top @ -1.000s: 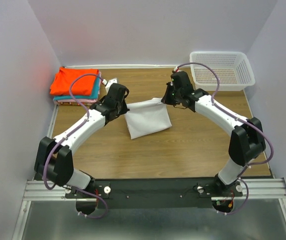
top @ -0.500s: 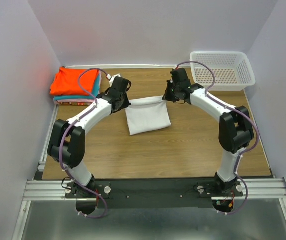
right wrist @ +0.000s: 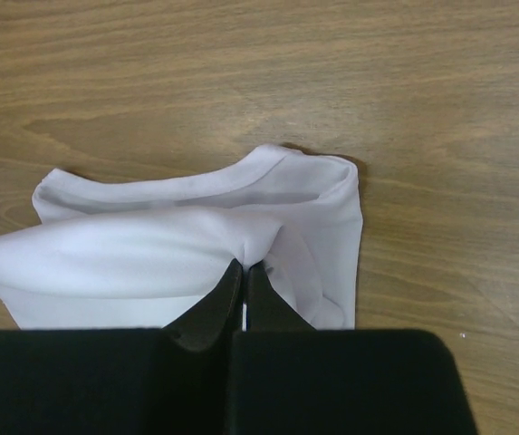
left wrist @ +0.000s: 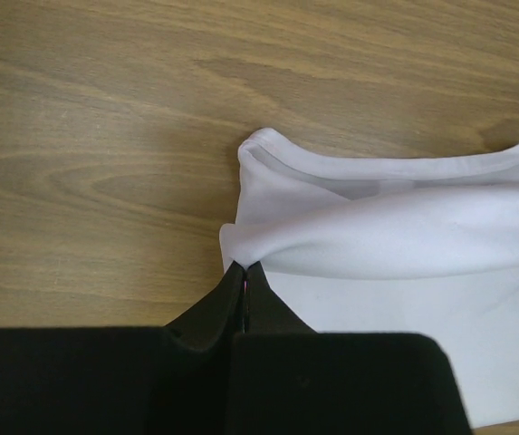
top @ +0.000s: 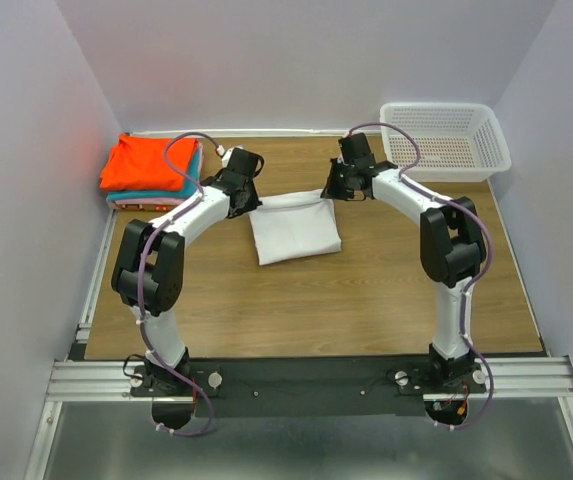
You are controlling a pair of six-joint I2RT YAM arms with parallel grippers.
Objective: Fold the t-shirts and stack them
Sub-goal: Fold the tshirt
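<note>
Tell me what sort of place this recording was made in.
Probably a lab test cell: plain panels wall in a wooden table, a metal rail spans its near edge, folded t-shirts sit stacked.

Folded t-shirt (top: 294,228) mid-bench (top: 366,300), left fingers (left wrist: 216,315) on its far-left corner, right fingers (right wrist: 218,310) on far-right corner; t-shirt stack (top: 149,165) far-left of bench, basket (top: 498,140) far-right

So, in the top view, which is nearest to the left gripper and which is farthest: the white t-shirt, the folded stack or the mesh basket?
1. white t-shirt, pinched in the left gripper, table centre.
2. folded stack, far left corner.
3. mesh basket, far right corner.
</note>
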